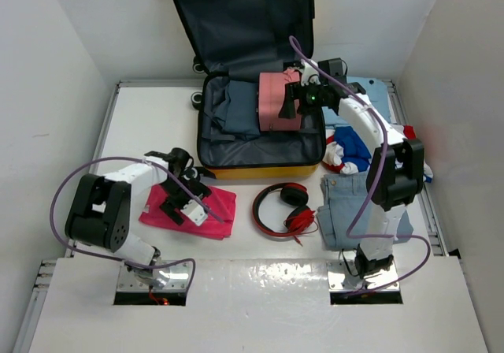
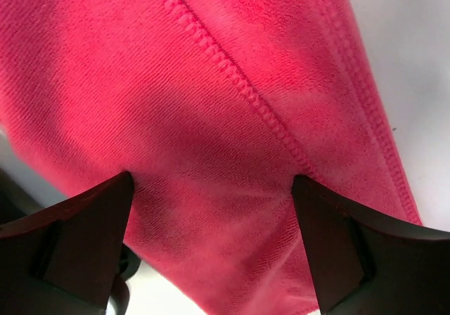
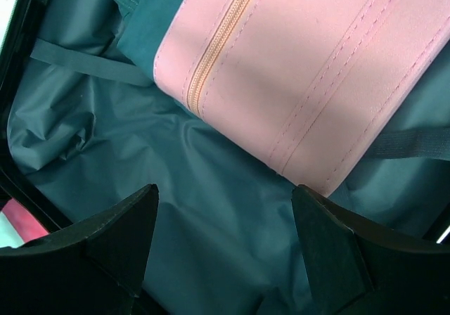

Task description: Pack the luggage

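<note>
White table (image 1: pixel 134 124), white walls. You are holding the left gripper (image 2: pixel 211 181) wide open, straddling the red cloth (image 2: pixel 211 83) directly beneath. Pinch a thick fold, not the hem. Farther out, the right gripper (image 3: pixel 225 195) is hanging open above the luggage (image 1: pixel 260 168), with the pink case (image 3: pixel 295 62) just ahead. Lift that arm clear first.

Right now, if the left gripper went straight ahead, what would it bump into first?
The red cloth, probably: it fills the space ahead of the open left gripper. Depth is unclear.
</note>
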Motion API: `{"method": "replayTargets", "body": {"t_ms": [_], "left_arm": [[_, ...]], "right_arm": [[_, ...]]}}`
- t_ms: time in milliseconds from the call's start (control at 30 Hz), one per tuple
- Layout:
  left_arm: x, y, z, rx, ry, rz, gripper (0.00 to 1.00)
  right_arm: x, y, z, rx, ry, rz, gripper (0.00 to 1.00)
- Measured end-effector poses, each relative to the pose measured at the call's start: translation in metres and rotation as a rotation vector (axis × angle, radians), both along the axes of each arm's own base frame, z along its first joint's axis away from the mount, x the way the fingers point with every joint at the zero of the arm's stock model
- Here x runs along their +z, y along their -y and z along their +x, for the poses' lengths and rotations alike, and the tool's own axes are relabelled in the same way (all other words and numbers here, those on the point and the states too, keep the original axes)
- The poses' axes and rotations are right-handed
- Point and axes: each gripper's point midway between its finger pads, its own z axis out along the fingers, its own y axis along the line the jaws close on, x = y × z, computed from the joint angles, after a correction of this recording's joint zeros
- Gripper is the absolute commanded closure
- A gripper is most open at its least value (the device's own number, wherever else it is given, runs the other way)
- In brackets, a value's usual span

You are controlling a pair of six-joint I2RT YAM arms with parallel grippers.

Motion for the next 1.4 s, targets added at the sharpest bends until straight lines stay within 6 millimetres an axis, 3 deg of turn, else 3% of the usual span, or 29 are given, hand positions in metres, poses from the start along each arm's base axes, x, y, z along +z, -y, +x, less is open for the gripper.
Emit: {"method": "replayTargets", "body": {"t_ms": [100, 233, 267, 333, 367, 467, 533, 733, 833, 900, 1000, 1133, 1267, 1400], "left_arm": [[-0.004, 0.002, 0.001, -0.007, -0.01, -0.001, 0.06], [-0.008, 0.0, -0.003, -0.005, -0.047, 0.019, 0.29], [-0.01, 0.0, -0.005, -0.004, -0.059, 0.019, 0.4], [-0.013, 0.001, -0.008, -0.001, -0.076, 0.013, 0.52], [-0.015, 0.002, -0.01, 0.0, -0.081, 0.008, 0.69], [-0.016, 0.005, -0.016, 0.0, -0.056, -0.023, 1.0], [-0.015, 0.007, -0.017, 0.0, -0.034, -0.043, 1.0], [0.003, 0.044, -0.028, -0.017, -0.054, -0.256, 1.0], [0.036, 0.072, -0.042, -0.057, -0.133, -0.361, 1.0], [0.072, 0.098, -0.039, -0.118, -0.109, -0.447, 1.0], [0.146, 0.149, -0.02, -0.281, 0.074, -0.614, 1.0], [0.233, 0.199, -0.004, -0.375, 0.274, -0.79, 1.0], [0.278, 0.231, 0.023, -0.238, 0.302, -0.886, 1.0], [0.287, 0.255, 0.062, -0.08, 0.274, -0.921, 1.0]], "right_arm": [[-0.001, 0.001, -0.002, -0.004, -0.012, 0.002, 0.24], [-0.001, 0.003, -0.003, -0.006, -0.022, 0.004, 0.24], [-0.001, 0.003, -0.004, -0.006, -0.024, 0.005, 0.24], [-0.001, 0.003, -0.005, -0.006, -0.026, 0.005, 0.25], [0.0, 0.004, -0.005, -0.007, -0.026, 0.006, 0.26], [0.006, 0.005, -0.007, -0.01, -0.023, 0.009, 0.27], [0.013, 0.005, -0.009, -0.009, -0.013, 0.014, 0.27], [0.045, 0.006, -0.019, -0.003, 0.048, 0.033, 0.27], [0.054, 0.008, -0.029, 0.002, 0.061, 0.038, 0.27], [0.054, 0.009, -0.036, 0.005, 0.059, 0.036, 0.27], [0.05, 0.013, -0.044, 0.005, 0.045, 0.032, 0.27], [0.038, 0.019, -0.05, -0.006, 0.011, 0.028, 0.27], [0.031, 0.031, -0.049, -0.039, -0.013, 0.03, 0.27], [0.028, 0.045, -0.043, -0.083, -0.016, 0.04, 0.27]]}}
